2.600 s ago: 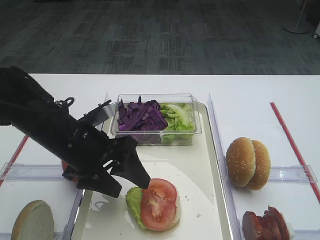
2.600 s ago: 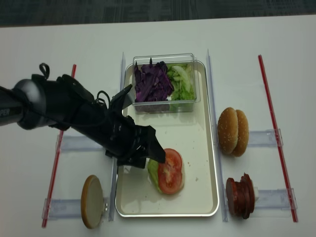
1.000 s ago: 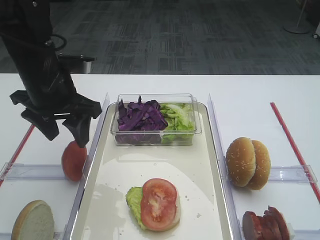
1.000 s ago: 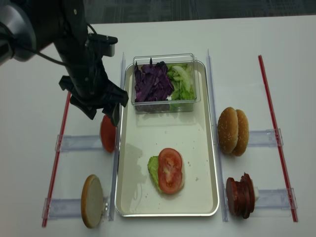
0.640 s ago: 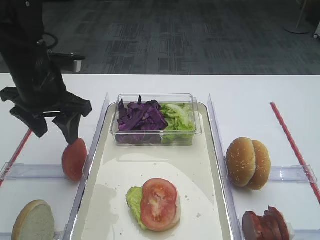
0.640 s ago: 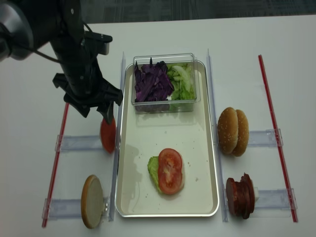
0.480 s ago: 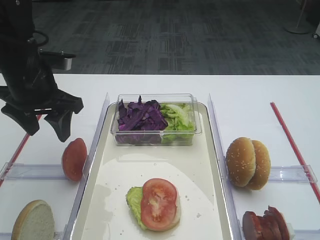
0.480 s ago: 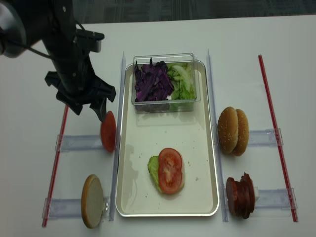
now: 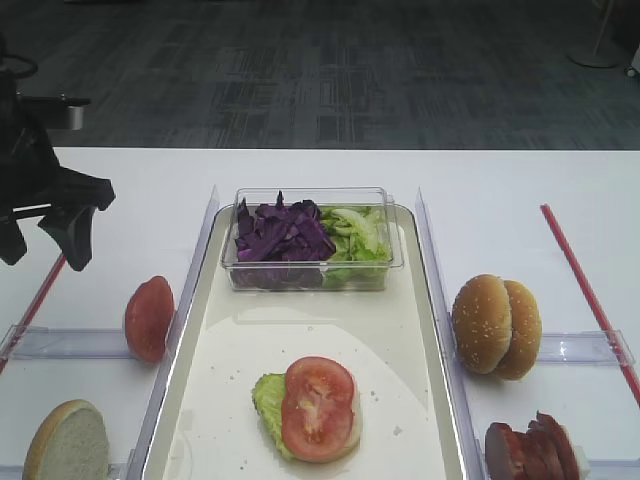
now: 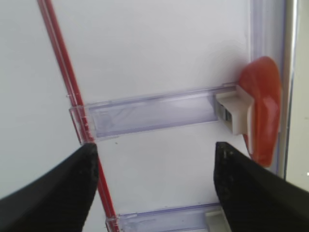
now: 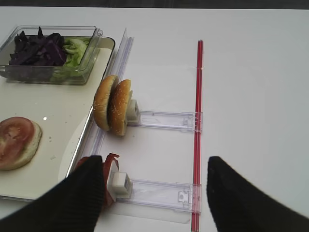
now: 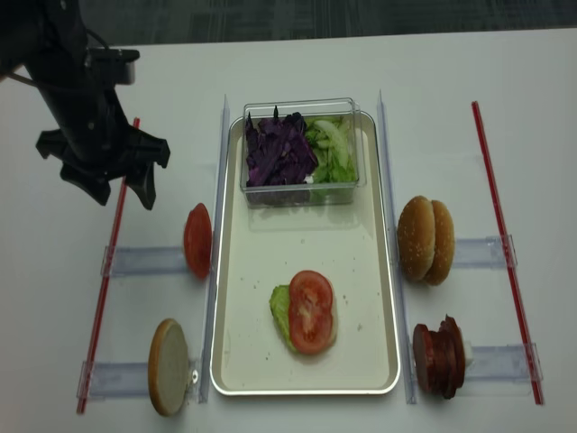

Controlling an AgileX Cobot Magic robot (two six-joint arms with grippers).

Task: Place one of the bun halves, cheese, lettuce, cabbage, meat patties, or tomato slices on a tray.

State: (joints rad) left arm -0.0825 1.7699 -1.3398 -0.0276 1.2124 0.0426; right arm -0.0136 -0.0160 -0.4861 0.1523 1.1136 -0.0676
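Exterior high view: I am looking down over the table (image 12: 297, 63), and I am judging that one placing step is done, with the next pick not yet begun.
Tray (image 12: 365, 271): it is lying in the middle of the table, and a tomato slice (image 12: 310, 311) is sitting on lettuce (image 12: 280, 311) on a bun half in its near part.
Clear box (image 12: 302, 152): it is sitting at the tray's far end, holding purple cabbage (image 12: 278, 149) beside more green leaves.
Left gripper (image 12: 110, 194): I am holding it above the bare table, left of the tray and well apart from the food; its fingers are standing wide and carrying nothing.
Right gripper (image 11: 152, 193): I am seeing its two dark fingers spread wide in the right wrist view, with nothing between them, over the table right of the tray.
Bun halves (image 12: 429, 240): two are standing on edge in a holder just right of the tray; another one (image 12: 168, 366) is standing in a holder to the left.
Meat patties (image 12: 440, 357): they are standing on edge in the near right holder, outside the tray.
Tomato end piece (image 12: 197, 240): it is standing in the left holder, touching the tray's guide rail.
Next move: I am judging that either gripper needs to come down over a holder, close on one piece by its edges, and carry it over the tray rim.
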